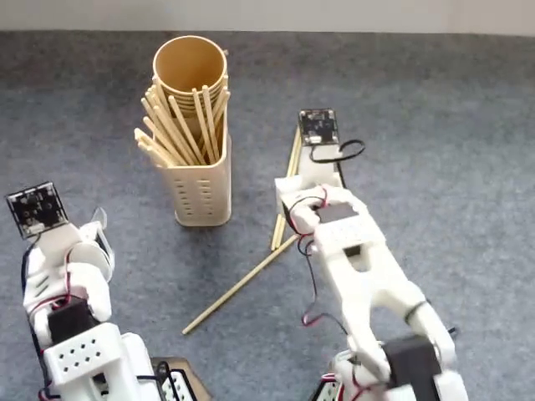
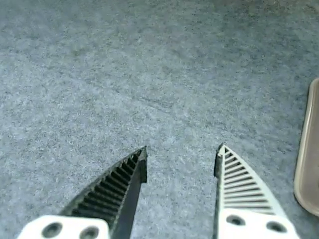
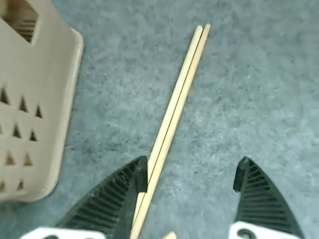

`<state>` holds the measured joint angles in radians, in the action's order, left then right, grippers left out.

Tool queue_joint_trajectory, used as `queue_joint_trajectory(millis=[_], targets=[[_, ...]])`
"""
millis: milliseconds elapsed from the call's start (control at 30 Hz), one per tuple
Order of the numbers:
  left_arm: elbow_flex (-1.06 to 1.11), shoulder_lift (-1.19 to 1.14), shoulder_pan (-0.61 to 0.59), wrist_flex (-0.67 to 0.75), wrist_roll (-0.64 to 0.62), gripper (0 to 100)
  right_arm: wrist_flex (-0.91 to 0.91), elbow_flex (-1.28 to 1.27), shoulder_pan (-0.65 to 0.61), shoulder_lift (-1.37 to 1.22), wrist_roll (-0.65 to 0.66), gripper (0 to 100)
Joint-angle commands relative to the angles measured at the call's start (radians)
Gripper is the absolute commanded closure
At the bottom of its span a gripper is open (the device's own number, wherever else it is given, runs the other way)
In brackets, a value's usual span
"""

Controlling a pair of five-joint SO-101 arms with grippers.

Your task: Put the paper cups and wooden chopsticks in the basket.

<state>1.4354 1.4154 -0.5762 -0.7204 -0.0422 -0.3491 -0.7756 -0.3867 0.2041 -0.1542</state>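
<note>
- The basket [image 1: 203, 196] stands upright at upper left-centre of the high view. A cup [image 1: 190, 67] and a bundle of chopsticks [image 1: 171, 134] stick out of its top. Whether more cups are nested under that one cannot be told.
- A pair [image 1: 290, 180] of chopsticks lies on the carpet [image 1: 451, 125] right of the basket, mid-frame, partly hidden by the right arm [image 1: 351, 251].
- A single chopstick [image 1: 238, 286] lies slantwise at lower centre, its upper end running under that arm.
- The right gripper [image 3: 193, 162] is released, jaws wide, low over the pair. The sticks pass just beside one finger [image 3: 124, 189], but contact is unclear.
- The left gripper [image 2: 182, 147] is spread with nothing between the jaws, over bare carpet. Its arm sits at lower left of the high view.
- A beige edge [image 2: 309, 149] in the left wrist view is cut off by the frame and cannot be identified.
</note>
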Motion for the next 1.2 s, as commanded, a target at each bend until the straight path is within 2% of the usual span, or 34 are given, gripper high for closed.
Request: queue_joint_trajectory(millis=[0, 233, 467, 900, 1067, 1167], targets=[[0.039, 0.091, -0.012, 0.023, -0.003, 76, 0.05, 0.081, -0.01, -0.096, -0.008, 71.7], [0.102, 0.272, 0.008, -0.017, 0.0, 76, 0.05, 0.199, -0.008, -0.332, -0.008, 71.7], [0.107, 0.386, 0.058, -0.129, 0.06, 76, 0.045, 0.242, -0.028, -0.357, -0.008, 71.7], [0.125, 0.397, 0.059, -0.129, 0.061, 76, 0.05, 0.239, -0.065, -0.26, -0.008, 71.7], [0.125, 0.397, 0.059, -0.13, 0.061, 76, 0.064, 0.245, -0.094, -0.415, -0.008, 71.7], [0.125, 0.397, 0.059, -0.133, 0.061, 76, -0.016, 0.332, -0.091, -0.46, -0.008, 73.6]])
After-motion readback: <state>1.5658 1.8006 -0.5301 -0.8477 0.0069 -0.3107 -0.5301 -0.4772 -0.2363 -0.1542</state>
